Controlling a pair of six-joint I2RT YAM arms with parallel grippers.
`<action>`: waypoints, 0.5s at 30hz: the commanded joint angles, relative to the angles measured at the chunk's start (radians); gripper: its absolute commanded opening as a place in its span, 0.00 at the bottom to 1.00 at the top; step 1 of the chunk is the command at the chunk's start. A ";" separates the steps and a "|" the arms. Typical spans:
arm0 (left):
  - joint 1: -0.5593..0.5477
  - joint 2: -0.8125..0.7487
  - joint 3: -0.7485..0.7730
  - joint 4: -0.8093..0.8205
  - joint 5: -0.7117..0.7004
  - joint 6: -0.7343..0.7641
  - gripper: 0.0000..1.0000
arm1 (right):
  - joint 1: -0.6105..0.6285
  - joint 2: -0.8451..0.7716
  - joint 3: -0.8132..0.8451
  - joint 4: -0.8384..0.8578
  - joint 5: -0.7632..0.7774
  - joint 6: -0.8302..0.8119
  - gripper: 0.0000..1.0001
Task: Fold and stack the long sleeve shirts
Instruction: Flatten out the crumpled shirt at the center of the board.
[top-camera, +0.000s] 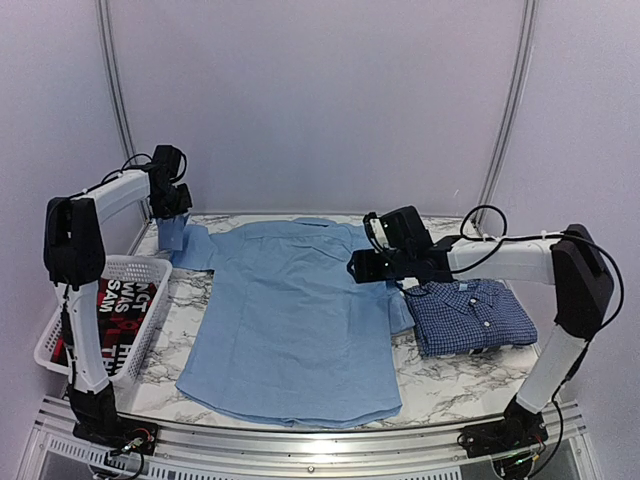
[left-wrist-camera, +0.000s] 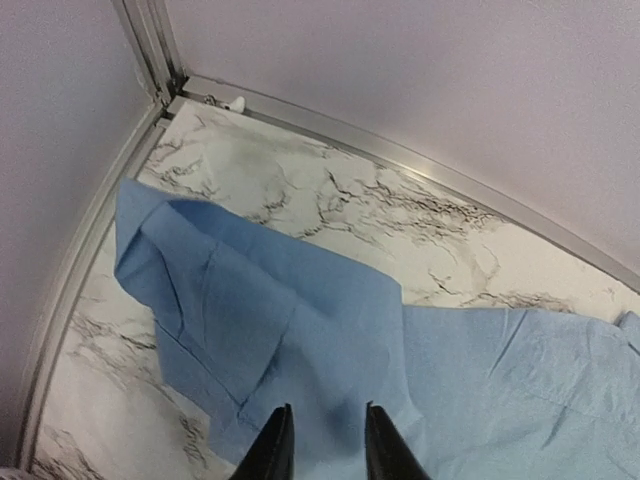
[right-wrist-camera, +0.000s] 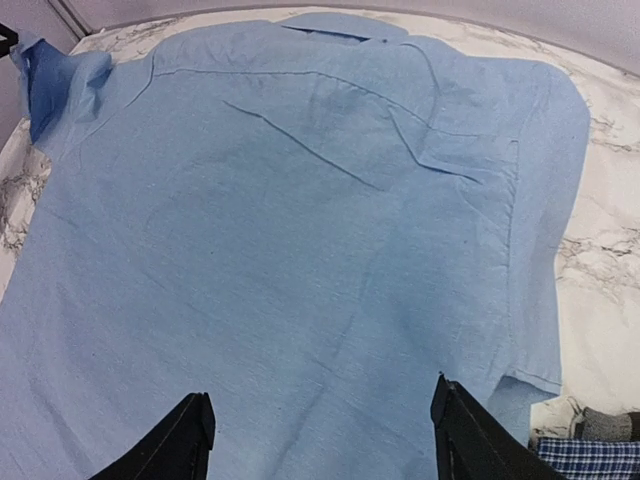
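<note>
1. Blue shirt (top-camera: 290, 320): spread flat mid-table, collar at the far side. Step: sleeve fold, judged.
- Left gripper (top-camera: 172, 208): fingers nearly together, letting go of the sleeve (left-wrist-camera: 230, 310) at the far-left corner. The next move likely leaves it lying at the far left.
- Right gripper (right-wrist-camera: 320, 400): fingers wide apart, empty, above the shirt's right side.

2. Check shirt (top-camera: 470, 315): folded, at right.

Surface: marble table (top-camera: 440, 375). Basket (top-camera: 140, 268) at left. Plain pale walls (top-camera: 320, 100).
</note>
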 joint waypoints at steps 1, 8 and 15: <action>-0.027 -0.003 -0.034 0.027 0.050 0.016 0.39 | -0.039 -0.068 -0.033 -0.034 0.031 -0.003 0.71; -0.087 -0.081 -0.076 0.032 0.067 0.040 0.94 | -0.089 -0.150 -0.119 -0.063 0.052 0.009 0.71; -0.172 -0.159 -0.179 0.036 0.101 0.010 0.99 | -0.108 -0.218 -0.211 -0.064 0.051 0.034 0.68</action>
